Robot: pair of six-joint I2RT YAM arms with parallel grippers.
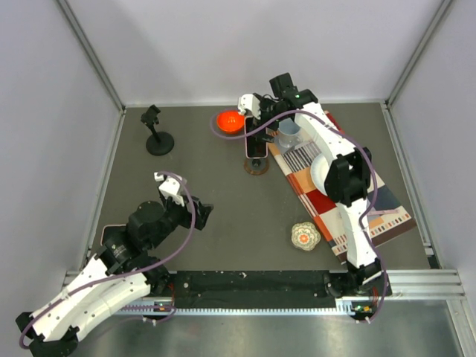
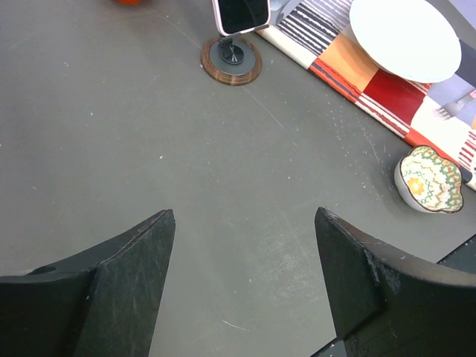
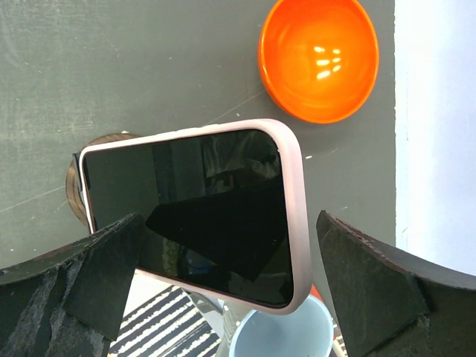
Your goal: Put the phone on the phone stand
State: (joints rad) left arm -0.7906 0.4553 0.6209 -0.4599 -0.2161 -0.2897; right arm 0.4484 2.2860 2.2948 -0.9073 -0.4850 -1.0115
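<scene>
Sitting on stand (image 2: 232,62), phone (image 3: 190,212) is flanked by right fingers (image 3: 372,290), spread wide; left fingers (image 2: 126,275) wide too, holding nothing, well away from stand.

Dark grey tabletop (image 2: 149,134): matt, with fine scratches and pale specks. Phone (image 3: 201,208): glossy black glass screen carrying reflections, pale pink case smooth and matt. Round phone stand base (image 2: 231,61): brown wood-look rim around a dark matt disc. Orange bowl (image 3: 318,56): high gloss with bright highlights. White plate (image 2: 405,39): smooth, low sheen. Striped and checked mat (image 2: 349,63): flat woven cloth, matt. Small patterned bowl (image 2: 429,180): glazed ceramic look. Pale blue mug (image 3: 279,335): smooth. Fingers (image 2: 134,268) of the left claw (image 2: 244,216): black matt plastic, lightly scuffed. Fingers (image 3: 372,282) of the right claw (image 3: 229,222): black, coarse-grained, rough at the edges.
</scene>
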